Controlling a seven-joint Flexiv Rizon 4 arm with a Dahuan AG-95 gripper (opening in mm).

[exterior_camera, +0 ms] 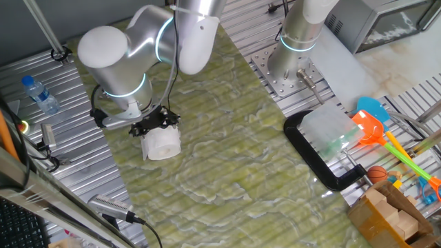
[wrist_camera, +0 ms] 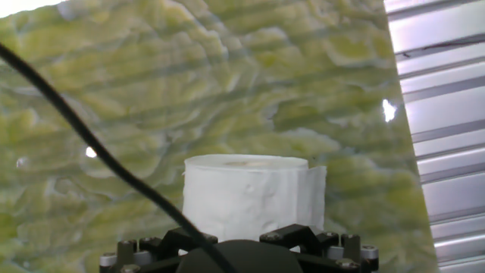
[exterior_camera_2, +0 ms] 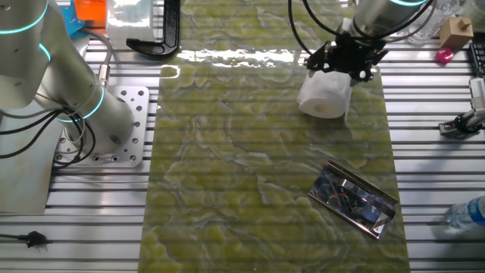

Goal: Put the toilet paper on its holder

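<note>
Toilet paper in gripper

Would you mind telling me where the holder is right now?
In the other fixed view, the holder lies flat on the green mat, lower right, below the toilet paper under the claw, apart from both.

One fixed view gives me a high look down across the green mat; the other fixed view faces it from the opposite side. Both share the mat. My hand view sits close, looking along the fingers.
</note>
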